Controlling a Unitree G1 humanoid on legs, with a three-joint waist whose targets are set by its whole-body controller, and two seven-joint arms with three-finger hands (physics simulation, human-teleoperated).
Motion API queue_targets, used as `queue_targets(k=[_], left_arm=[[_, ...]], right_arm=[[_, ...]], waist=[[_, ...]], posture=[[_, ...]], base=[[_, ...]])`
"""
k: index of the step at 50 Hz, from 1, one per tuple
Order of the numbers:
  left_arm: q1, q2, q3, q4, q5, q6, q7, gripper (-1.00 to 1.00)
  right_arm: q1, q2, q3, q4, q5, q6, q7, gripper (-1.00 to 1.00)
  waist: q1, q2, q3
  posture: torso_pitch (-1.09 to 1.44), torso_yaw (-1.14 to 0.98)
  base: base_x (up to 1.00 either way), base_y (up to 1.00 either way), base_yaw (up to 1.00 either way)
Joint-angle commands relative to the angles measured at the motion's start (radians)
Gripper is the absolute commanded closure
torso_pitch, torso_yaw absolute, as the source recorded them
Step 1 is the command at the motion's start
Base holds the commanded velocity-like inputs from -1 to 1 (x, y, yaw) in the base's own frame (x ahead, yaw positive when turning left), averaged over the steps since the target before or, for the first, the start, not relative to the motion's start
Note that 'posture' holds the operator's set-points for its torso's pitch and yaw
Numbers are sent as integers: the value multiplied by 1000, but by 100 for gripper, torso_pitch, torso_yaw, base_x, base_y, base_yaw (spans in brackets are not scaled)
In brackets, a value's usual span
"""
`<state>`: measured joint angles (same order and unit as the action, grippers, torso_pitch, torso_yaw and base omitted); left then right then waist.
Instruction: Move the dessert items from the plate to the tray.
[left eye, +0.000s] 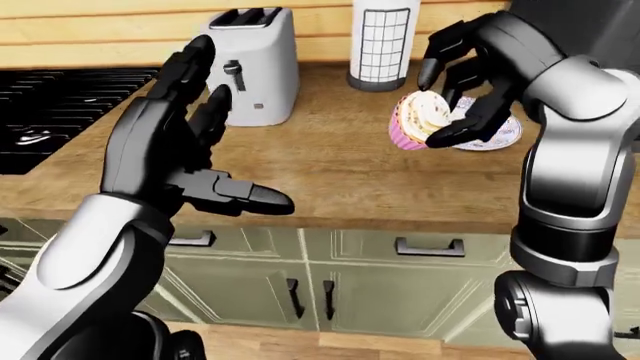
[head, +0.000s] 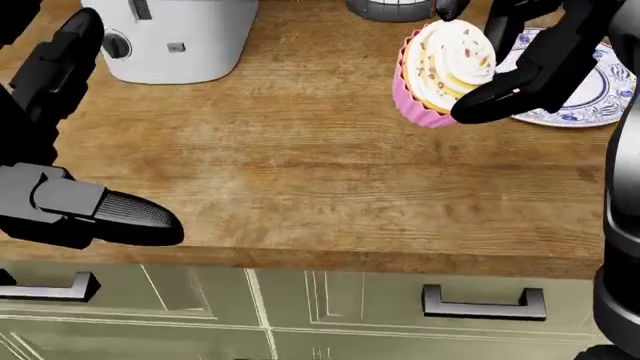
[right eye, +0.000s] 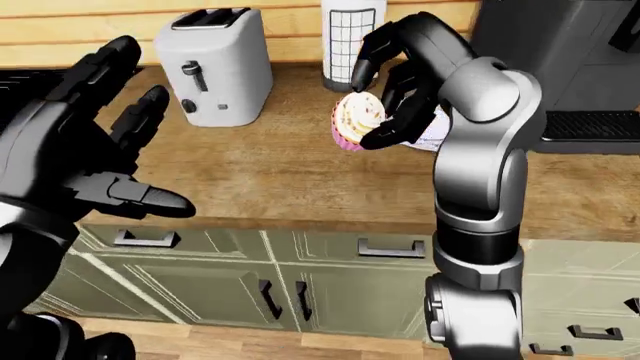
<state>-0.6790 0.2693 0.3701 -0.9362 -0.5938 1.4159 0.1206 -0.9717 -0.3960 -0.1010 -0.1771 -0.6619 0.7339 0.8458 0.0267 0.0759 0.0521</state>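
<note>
Head view: the cupcake (head: 440, 71) is gripped by the right hand (head: 520, 64), lifted clear of the plate (head: 590, 90) for carrying; the left hand (left eye: 185, 161) is held open.

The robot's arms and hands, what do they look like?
Both arms are glossy silver-grey cylinders with black joint rings. The left robot hand and right robot hand are black, each with three thick, segmented fingers and rounded tips. No cables or markings show.
</note>
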Motion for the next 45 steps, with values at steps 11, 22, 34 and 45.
queue_targets(k=[11, 22, 34, 45], left_arm=[[-7, 67, 19, 20, -158, -69, 131, -100], [23, 151, -1, 47, -284, -150, 238, -100], [53, 182, -27, 55, -324, -202, 278, -100], [47, 189, -38, 48, -358, -201, 315, -100]], right_arm=[[-46, 9, 2, -44, 0, -24, -14, 100], [-34, 11, 5, -84, -26, -16, 21, 100], [-18, 15, -2, -109, -36, -10, 28, 100], [-20, 16, -1, -144, -45, 26, 36, 100]], waist=[[-42, -75, -4], [-48, 73, -50], [-40, -123, -22], [-46, 79, -38]], posture=[[0, 0], [0, 0], [0, 0], [0, 0]], base=[[-12, 93, 0], [-1, 93, 0], [0, 93, 0], [4, 99, 0]])
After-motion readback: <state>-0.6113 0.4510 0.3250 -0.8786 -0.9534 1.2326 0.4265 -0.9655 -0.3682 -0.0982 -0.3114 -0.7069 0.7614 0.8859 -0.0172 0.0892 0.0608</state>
